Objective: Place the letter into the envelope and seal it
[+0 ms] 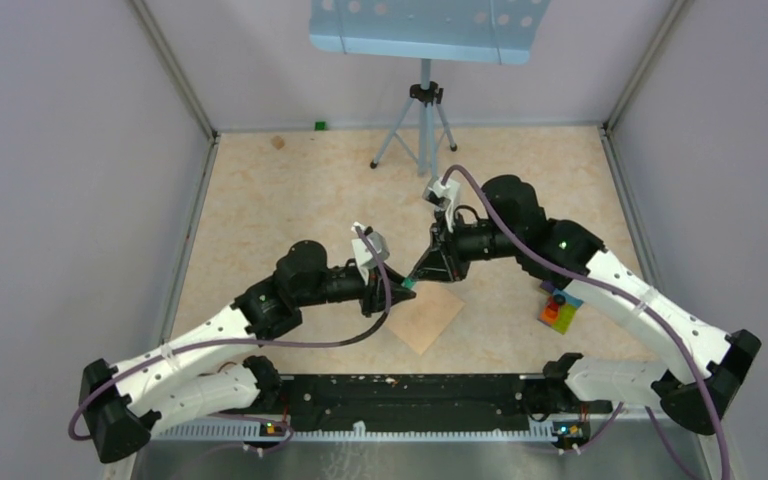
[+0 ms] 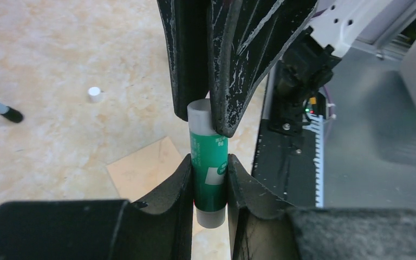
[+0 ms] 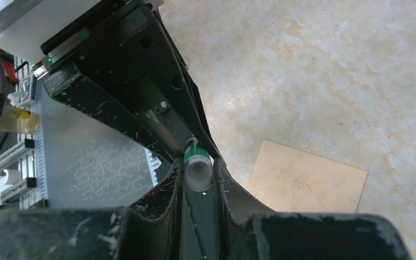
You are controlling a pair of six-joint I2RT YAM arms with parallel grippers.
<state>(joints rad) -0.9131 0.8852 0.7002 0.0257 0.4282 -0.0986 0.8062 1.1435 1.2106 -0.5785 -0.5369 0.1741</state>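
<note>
The left gripper (image 2: 208, 168) and the right gripper (image 3: 197, 179) meet tip to tip above the middle of the table (image 1: 290, 200), and both hold the same green glue stick (image 2: 207, 146). The left gripper's fingers are closed on the green body of the stick, one on each side of the label. The right gripper's fingers (image 2: 233, 81) pinch the stick's pale grey end (image 3: 197, 172), so it is clamped between the two grippers and held off the table. The envelope (image 1: 425, 318) lies flat on the table just below and slightly to the near side of the meeting fingertips, one corner pointing toward the arm bases. Neither gripper touches it. In the right wrist view it shows as a tan sheet (image 3: 309, 179) beside the fingers. In the left wrist view a corner of it (image 2: 143, 173) shows behind the stick. A small white cylinder (image 2: 93, 94) stands on the table, well apart from the envelope. A coloured block (image 1: 560, 310) sits on the table by the right arm, and a tripod (image 1: 422, 125) stands at the far side.
</note>
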